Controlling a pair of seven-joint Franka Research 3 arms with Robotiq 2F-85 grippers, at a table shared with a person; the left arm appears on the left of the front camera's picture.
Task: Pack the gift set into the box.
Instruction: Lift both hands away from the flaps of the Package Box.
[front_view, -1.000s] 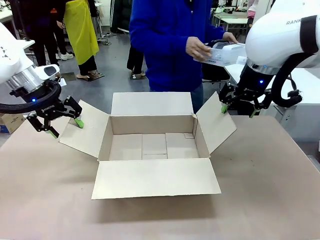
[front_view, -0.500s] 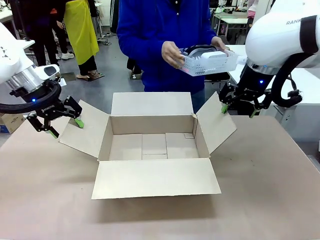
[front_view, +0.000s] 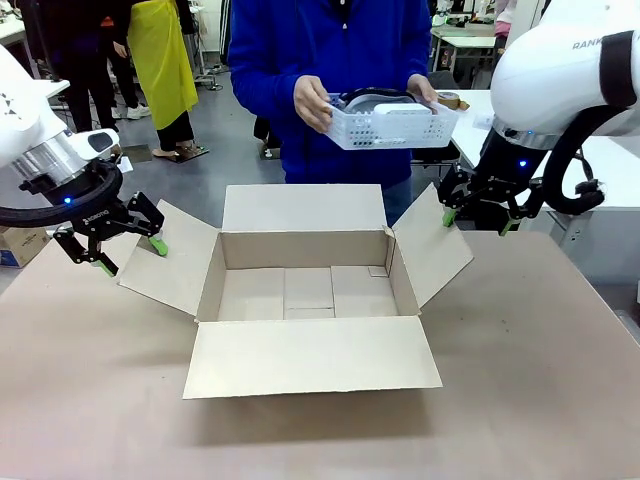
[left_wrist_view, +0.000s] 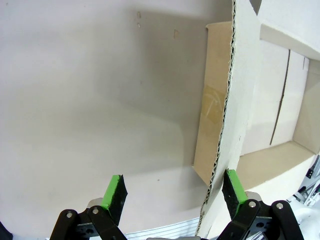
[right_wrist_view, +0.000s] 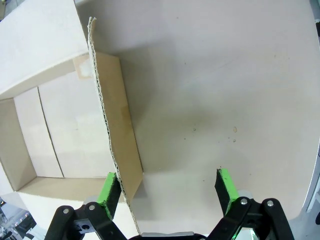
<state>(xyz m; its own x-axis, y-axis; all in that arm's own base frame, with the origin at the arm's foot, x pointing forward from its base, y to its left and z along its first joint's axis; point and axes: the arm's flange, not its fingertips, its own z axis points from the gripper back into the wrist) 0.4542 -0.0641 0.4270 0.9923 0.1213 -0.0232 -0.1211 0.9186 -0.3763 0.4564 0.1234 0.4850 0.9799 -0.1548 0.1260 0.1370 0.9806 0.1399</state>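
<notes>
The box (front_view: 305, 290) stands open in the middle of the table with all four flaps spread and nothing inside. A person at the far side holds the gift set (front_view: 385, 122) in both hands, above the box's far flap. It is a white tray with a dark pouch and a small white box in it. My left gripper (front_view: 130, 255) is open and straddles the edge of the left flap (left_wrist_view: 220, 150). My right gripper (front_view: 475, 222) is open astride the edge of the right flap (right_wrist_view: 117, 150). Neither pair of pads squeezes the cardboard.
The brown table top (front_view: 540, 380) has free room in front of and beside the box. A small carton (front_view: 18, 245) sits on the floor at the far left. A tape roll (front_view: 453, 100) lies on a white table behind my right arm. People stand in the background.
The person has brought the tray from the right side towards the middle and now holds it with both hands over the box's far side. Both arms are still.
</notes>
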